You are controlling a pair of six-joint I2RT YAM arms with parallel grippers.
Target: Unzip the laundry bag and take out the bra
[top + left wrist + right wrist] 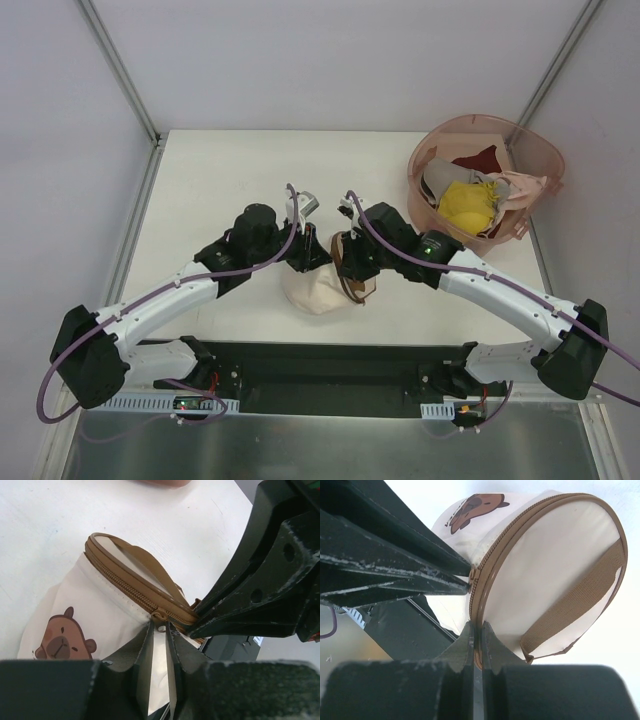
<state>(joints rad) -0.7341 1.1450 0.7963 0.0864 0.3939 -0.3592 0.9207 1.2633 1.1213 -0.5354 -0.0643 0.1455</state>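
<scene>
The laundry bag [318, 290] lies mid-table between both arms, cream with brown zipper trim and a brown animal print [62, 639]. Its zipper looks closed, with the slider and ring pull [161, 617] right at the tips of my left gripper [160, 626]. The left jaws stand a narrow gap apart, with the ring at their tips and not clearly pinched. My right gripper [476, 626] is shut on the brown zipper rim [485, 580] beside the round base with its strap [580, 585]. The two grippers' tips nearly meet at the bag [545, 550]. The bra is hidden.
A large pink translucent basket [530, 140] stands at the back right, holding a yellow garment [465, 205], a dark red cloth [480, 158] and pale fabric. The white table [220, 180] has metal frame posts at its back corners.
</scene>
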